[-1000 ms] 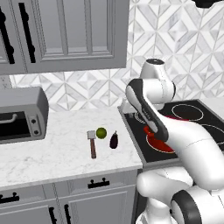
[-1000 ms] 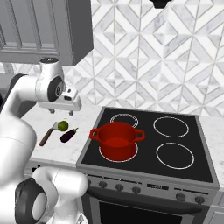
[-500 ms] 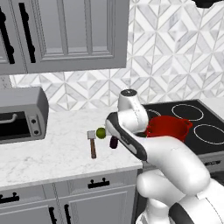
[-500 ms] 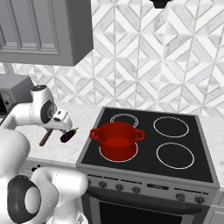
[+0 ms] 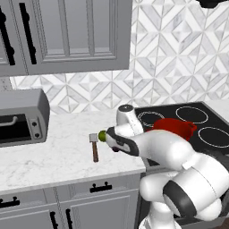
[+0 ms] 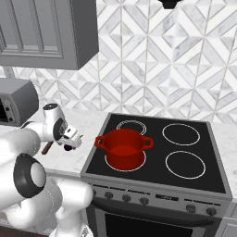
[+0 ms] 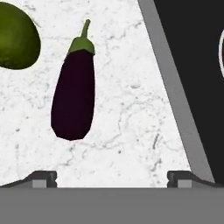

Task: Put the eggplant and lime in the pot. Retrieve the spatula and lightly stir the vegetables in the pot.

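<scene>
At the upper left of my hand view sits the lime [image 7: 15,39], and just right of it the eggplant [image 7: 73,98] lies flat on the marble surface [image 7: 127,127], its long axis running almost straight up the frame, green stem toward the top and rounded end toward my fingers [image 7: 45,178]. Those stand spread wide at the bottom edge, holding nothing, the eggplant above them and apart. Right of it runs the stove's grey edge [image 7: 175,92].
</scene>
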